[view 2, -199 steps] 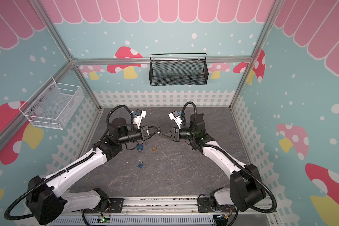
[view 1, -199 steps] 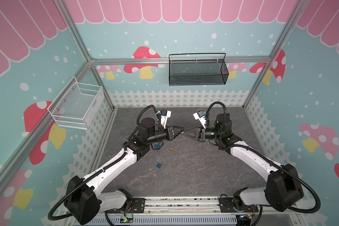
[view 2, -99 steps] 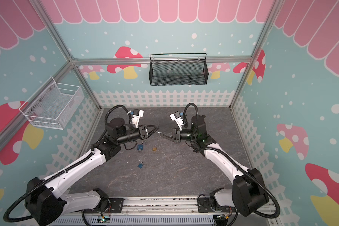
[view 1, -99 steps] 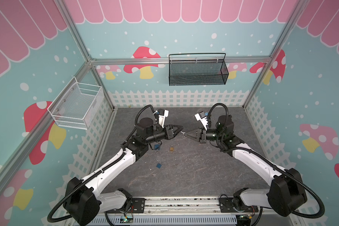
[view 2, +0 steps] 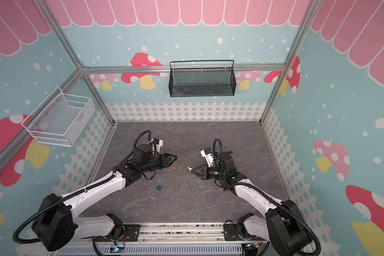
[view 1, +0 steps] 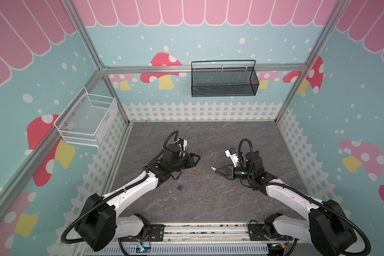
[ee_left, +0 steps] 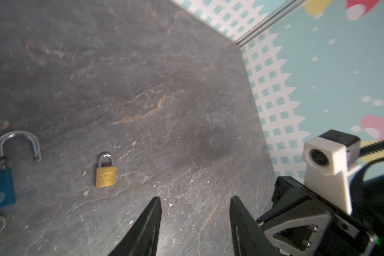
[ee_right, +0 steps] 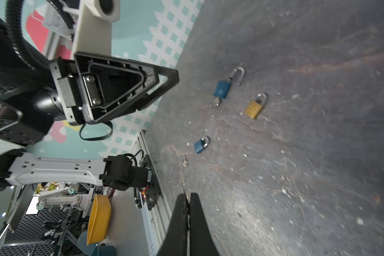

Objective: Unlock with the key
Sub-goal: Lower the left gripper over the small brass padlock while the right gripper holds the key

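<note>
Mushroom-printed walls [view 1: 208, 40] enclose grey tabletop [view 1: 208, 137] bearing gold padlock [view 1: 194, 169].

Both top views look steeply down from high above the front edge of the table [view 1: 220, 137], facing the back wall [view 1: 208, 44]. The left wrist view sits low and close, looking past the left gripper [ee_left: 194, 199] toward the right arm's camera [ee_left: 326, 155]. The right wrist view, rolled sideways, looks back at the left arm [ee_right: 53, 170]. Both wrist views share the gold padlock [ee_left: 106, 176] [ee_right: 254, 108] and the open blue padlock [ee_left: 0, 186] [ee_right: 221, 88].
</note>
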`<state>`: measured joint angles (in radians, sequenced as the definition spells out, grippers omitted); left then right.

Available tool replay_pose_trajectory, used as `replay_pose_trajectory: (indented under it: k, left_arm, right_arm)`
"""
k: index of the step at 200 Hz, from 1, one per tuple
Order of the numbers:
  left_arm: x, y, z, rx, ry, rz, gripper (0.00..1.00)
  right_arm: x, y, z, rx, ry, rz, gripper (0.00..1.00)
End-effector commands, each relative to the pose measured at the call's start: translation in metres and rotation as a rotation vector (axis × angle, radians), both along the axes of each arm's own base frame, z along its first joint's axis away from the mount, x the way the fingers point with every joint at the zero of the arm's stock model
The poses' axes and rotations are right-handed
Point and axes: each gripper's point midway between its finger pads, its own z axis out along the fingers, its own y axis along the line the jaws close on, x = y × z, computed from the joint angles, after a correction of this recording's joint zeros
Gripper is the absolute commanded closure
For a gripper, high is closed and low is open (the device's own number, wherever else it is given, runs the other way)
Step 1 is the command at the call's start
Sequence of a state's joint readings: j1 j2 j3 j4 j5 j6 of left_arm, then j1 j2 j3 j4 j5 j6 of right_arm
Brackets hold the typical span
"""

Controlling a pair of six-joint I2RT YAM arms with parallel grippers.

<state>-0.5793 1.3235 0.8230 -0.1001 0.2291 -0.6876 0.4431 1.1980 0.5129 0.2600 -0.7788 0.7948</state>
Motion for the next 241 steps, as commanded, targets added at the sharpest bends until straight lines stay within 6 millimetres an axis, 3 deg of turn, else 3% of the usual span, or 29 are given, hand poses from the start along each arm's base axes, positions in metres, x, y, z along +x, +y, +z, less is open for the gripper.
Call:
replay_pose_trajectory:
  k: [1,32,85,129,160,241]
  left_arm:
    - [0.001,0.009,-0.036,0.193,0.054,0.018,0.48]
    - [0.009,0.01,-0.075,0.33,0.127,0.012,0.48]
    - [0.026,0.014,-0.105,0.513,0.16,0.028,0.48]
    - [0.03,0.008,-0.122,0.665,0.197,0.0,0.48]
    - [0.034,0.019,-0.131,0.761,0.238,0.046,0.49]
    - [0.035,0.001,-0.147,0.735,0.292,-0.014,0.59]
  right_arm:
    - [0.001,0.001,-0.009,0.028,0.024,-0.021,1.0]
    - [-0.004,0.004,-0.023,0.043,0.056,0.001,1.0]
    - [-0.002,0.002,-0.034,0.025,0.064,-0.016,1.0]
    - [0.001,0.004,-0.04,0.018,0.087,-0.013,1.0]
    - [0.002,0.005,-0.039,0.021,0.09,-0.005,1.0]
    - [0.001,0.006,-0.044,0.017,0.101,0.001,1.0]
